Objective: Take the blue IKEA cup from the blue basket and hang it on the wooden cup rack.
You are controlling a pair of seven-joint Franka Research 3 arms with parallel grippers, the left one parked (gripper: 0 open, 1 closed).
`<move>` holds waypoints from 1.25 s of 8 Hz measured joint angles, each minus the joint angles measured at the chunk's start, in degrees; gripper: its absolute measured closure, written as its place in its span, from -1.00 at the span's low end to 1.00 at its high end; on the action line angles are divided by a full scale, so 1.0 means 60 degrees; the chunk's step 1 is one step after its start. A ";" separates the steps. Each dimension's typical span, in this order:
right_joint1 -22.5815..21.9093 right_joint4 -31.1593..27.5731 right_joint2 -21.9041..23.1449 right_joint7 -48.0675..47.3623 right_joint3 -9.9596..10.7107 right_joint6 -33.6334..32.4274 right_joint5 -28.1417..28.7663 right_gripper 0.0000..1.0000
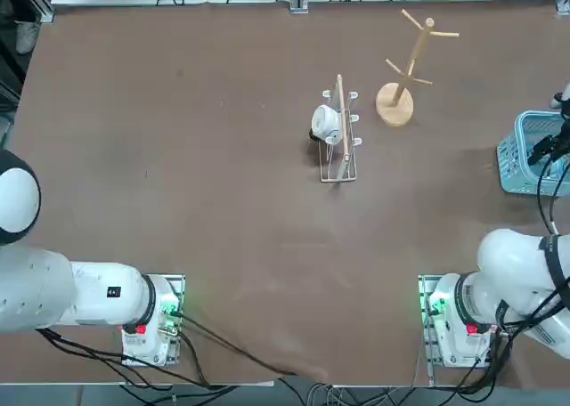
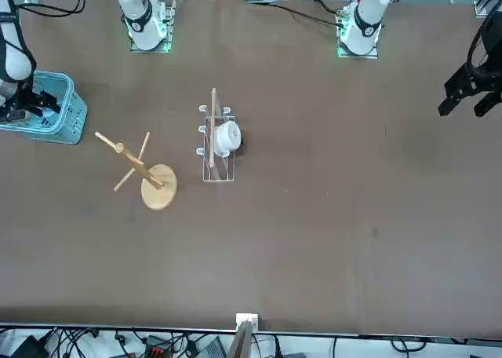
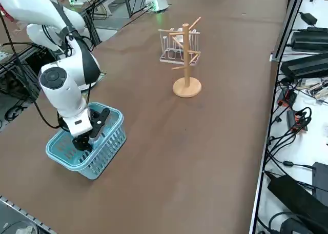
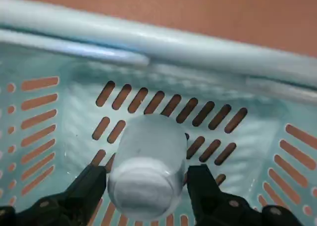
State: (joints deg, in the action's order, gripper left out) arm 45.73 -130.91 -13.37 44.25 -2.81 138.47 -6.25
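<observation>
The right gripper [image 4: 147, 179] is reaching down into the blue basket [image 3: 86, 140], its fingers standing wide open, one on each side of the pale blue cup [image 4: 147, 166]. Whether either finger is touching the cup cannot be told. The cup is lying inside the basket. The wooden cup rack [image 3: 186, 64] is standing on the table [image 3: 169, 157], near the wire rack [image 1: 338, 161] holding a white mug [image 1: 326, 123].

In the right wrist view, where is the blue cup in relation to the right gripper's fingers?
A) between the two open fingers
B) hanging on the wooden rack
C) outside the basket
A: the cup lies between the open fingers, inside the basket.
</observation>
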 joint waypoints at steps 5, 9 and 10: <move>0.0152 -0.0088 -0.0029 0.0287 0.0000 0.0010 0.0000 -1.00; 0.0204 -0.0110 -0.0029 0.0345 -0.0004 0.0012 0.0000 -0.99; 0.0203 -0.0110 -0.0029 0.0352 -0.0017 0.0017 0.0000 -0.99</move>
State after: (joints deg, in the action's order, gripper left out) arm 46.95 -131.57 -13.54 46.36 -2.91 138.57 -6.25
